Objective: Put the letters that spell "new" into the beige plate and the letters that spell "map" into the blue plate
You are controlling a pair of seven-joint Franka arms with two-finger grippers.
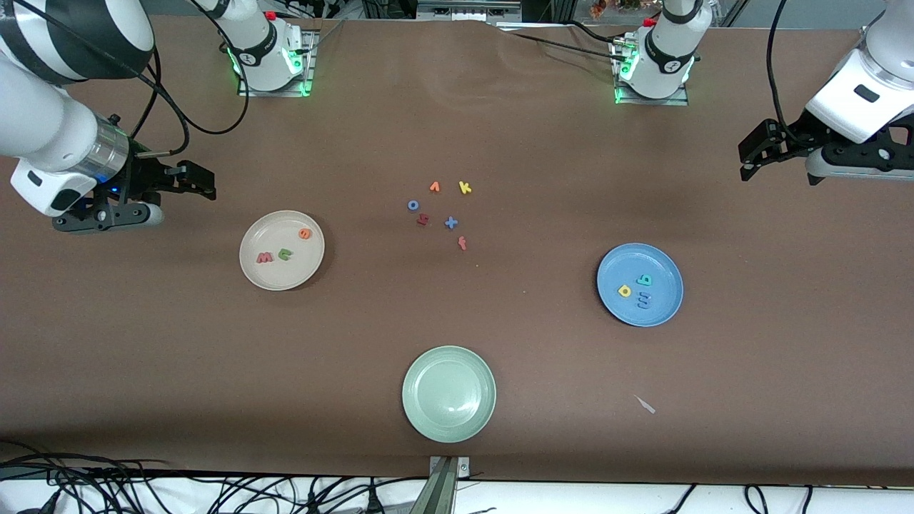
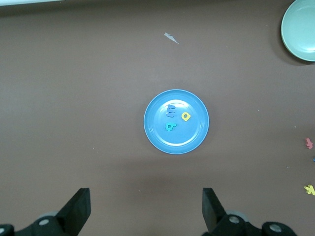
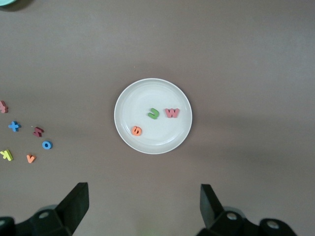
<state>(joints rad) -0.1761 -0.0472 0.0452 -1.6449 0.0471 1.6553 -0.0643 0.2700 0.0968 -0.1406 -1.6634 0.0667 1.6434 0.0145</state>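
On the brown worktop [image 1: 457, 128], your left claw [image 2: 142, 209] hangs released with the blue plate [image 2: 194, 140], holding m, a, p, straight ahead; the right claw [image 3: 142, 206], released, faces the beige plate [image 3: 128, 98], holding n, e, w.

Beige plate [image 1: 251, 268], blue plate [image 1: 660, 313], pale green plate [image 1: 448, 421], plain brown table [image 1: 500, 128], black jaws.
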